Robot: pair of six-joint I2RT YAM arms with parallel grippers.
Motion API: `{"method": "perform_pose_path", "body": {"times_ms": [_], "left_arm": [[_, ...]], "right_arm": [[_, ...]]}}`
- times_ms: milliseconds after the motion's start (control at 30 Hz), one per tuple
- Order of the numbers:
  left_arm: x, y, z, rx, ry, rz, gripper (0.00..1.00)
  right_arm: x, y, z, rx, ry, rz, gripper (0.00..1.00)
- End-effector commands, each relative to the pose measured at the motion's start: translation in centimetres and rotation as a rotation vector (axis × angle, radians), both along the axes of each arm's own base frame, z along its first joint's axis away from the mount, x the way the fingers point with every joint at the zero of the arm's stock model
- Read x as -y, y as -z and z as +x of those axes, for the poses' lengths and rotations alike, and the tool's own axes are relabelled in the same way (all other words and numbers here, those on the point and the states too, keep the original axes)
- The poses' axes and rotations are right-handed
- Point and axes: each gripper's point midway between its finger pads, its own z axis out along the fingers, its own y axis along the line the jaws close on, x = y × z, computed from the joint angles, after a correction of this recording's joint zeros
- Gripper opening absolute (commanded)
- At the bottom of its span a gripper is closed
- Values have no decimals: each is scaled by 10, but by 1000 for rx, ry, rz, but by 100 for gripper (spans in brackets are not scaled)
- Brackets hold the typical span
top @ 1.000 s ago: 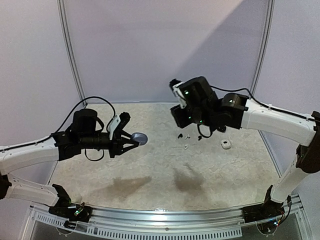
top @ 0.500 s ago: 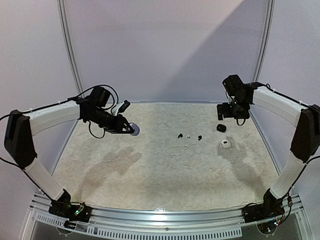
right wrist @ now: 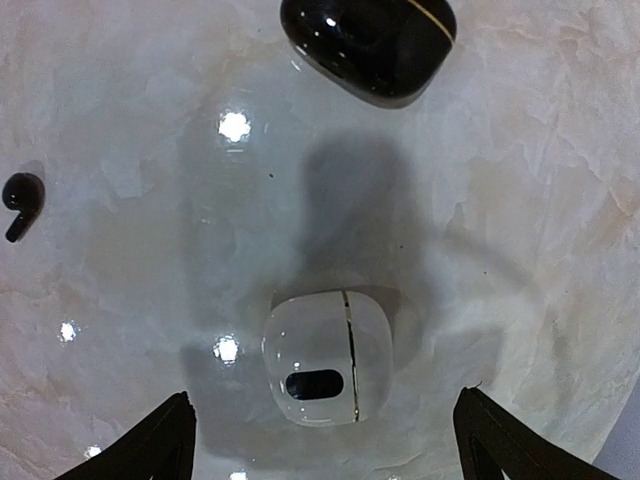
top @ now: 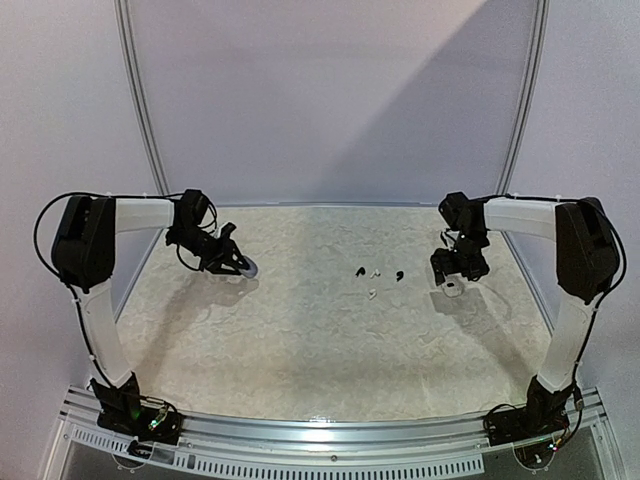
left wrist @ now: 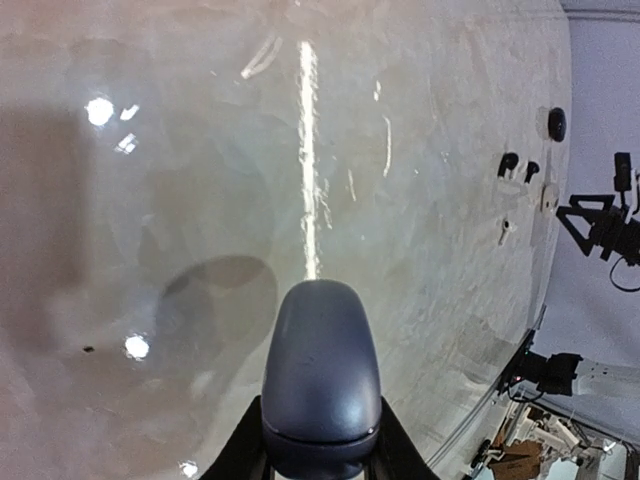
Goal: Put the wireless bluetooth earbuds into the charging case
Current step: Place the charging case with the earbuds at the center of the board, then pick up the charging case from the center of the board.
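A pale, marbled table (top: 300,350) is seen under lilac-white walls (top: 330,100), with curved metal poles (top: 140,110) rising at its far corners and a ribbed metal rail (top: 330,432) along its near edge; in the wrist views the surface is glossy and dotted with reflected lights. At the far left, a dark blue case (left wrist: 320,375) is clamped by its near end in the narrowly closed left gripper (left wrist: 320,455) and is held clear of the table, its soft shadow being thrown beside it. Near the middle of the far half, the earbuds (top: 375,273) are scattered loosely on the bare surface, some black and some white, none of them in any case. Further right, a black case (right wrist: 368,40) and a closed white case (right wrist: 327,370) are lying flat, near each other but apart. The right gripper (top: 451,272) is spread wide over the white case, with nothing held and neither finger touching it.
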Motion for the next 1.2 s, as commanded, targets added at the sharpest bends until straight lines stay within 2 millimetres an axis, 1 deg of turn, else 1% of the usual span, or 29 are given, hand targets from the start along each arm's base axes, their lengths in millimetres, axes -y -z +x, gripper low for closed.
{"method": "perform_pose_path", "body": {"times_ms": [0,33,67,133,233,300,333,367,433,467,600,633,733,833,867,933,1000,1067,1100,1133,1167], "left_arm": [[-23,23,20,-24,-90,-5,0],[-27,30,21,-35,-101,1,0],[-30,36,21,-47,-112,5,3],[-37,47,19,-83,-142,23,21],[-42,50,17,-92,-157,38,45],[-46,49,17,-84,-156,59,57],[-49,48,16,-84,-159,73,66],[-52,46,15,-83,-162,88,73],[-59,42,12,-83,-165,128,94],[-63,40,11,-80,-165,150,98],[-73,27,6,-61,-155,217,99],[-74,23,4,-53,-146,230,99],[-77,7,3,-21,-127,257,99],[-75,-15,4,34,-107,251,99],[-72,-25,5,61,-101,245,99],[-67,-41,5,109,-83,230,99],[-56,-58,3,161,-45,202,98],[-44,-77,0,218,4,174,97],[-37,-88,-2,252,35,158,96],[-30,-99,-6,289,65,144,94],[-23,-110,-10,323,97,128,93]], "right_arm": [[5,17,6,-19,-34,-10,90],[6,20,7,-20,-34,-3,90],[8,22,7,-25,-27,2,90],[9,27,8,-31,-22,23,88],[6,36,6,-49,-31,42,85],[6,42,3,-65,-32,43,83],[6,45,2,-70,-30,43,82],[6,48,-1,-77,-30,47,81],[5,52,-3,-80,-30,53,79],[5,53,-3,-80,-30,55,78],[7,57,-5,-87,-28,48,71],[7,58,-6,-88,-27,45,67],[7,60,-8,-101,-27,46,53],[9,59,-11,-110,-28,40,38],[9,57,-12,-107,-29,39,33],[7,51,-14,-92,-40,45,27],[-1,35,-13,-38,-77,55,24],[-17,14,-10,48,-149,57,22],[-28,-6,-9,116,-202,60,21],[-42,-18,-11,170,-259,55,21],[-58,-36,-13,245,-340,42,20]]}}
